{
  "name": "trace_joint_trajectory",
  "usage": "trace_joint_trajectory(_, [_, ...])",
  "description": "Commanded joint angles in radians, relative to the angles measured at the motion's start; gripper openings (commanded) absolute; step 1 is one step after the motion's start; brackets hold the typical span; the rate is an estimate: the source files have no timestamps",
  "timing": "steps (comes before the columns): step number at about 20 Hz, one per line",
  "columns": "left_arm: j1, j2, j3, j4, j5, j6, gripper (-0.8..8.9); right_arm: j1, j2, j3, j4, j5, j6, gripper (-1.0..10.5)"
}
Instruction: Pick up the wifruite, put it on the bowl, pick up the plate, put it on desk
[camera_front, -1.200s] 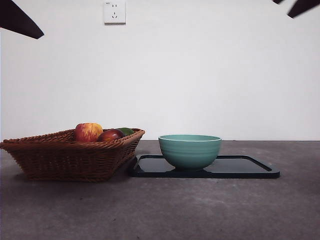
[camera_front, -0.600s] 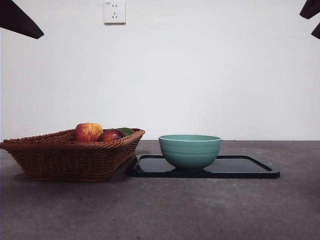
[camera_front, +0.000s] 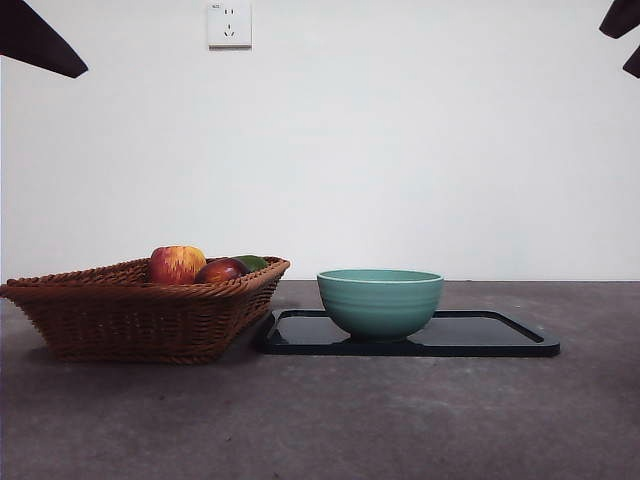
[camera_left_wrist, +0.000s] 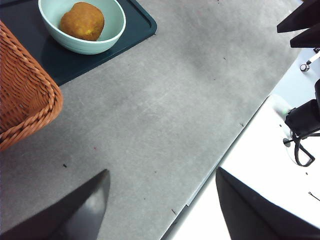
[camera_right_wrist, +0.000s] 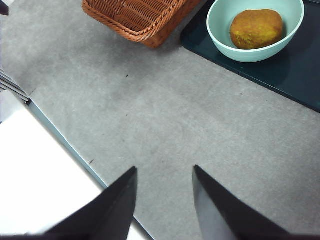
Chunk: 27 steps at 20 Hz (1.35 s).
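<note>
already the kiwifruit (camera_right_wrist: 256, 29) lies in your bowl (camera_front: 380, 302); both grippers gape empty, the black tray (camera_front: 500, 335) remains.

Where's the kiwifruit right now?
The kiwifruit lies inside the teal bowl, which stands on the dark tray right beside the wicker basket; both wrist views show it, the front view hides it.

A plain test room: a bare white wall (camera_front: 400, 150) with one socket (camera_front: 229, 24) behind a grey desk (camera_front: 330, 420).
</note>
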Motion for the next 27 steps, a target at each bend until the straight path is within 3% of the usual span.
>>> trace_joint_trajectory(1, [-0.005,0.006,0.005,0.009,0.003,0.012,3.4,0.005,0.006,0.011,0.008,-0.003,-0.007,1.8])
trace_joint_trajectory(9, [-0.005,0.069,0.047,0.103,0.003,0.0,3.4,0.005,0.006,0.011,0.008,-0.003,-0.008,1.8])
trace_joint_trajectory(27, [-0.012,0.938,0.739,0.122,-0.019,0.231,3.4,0.005,0.006,0.011,0.006,-0.003,-0.008,1.8])
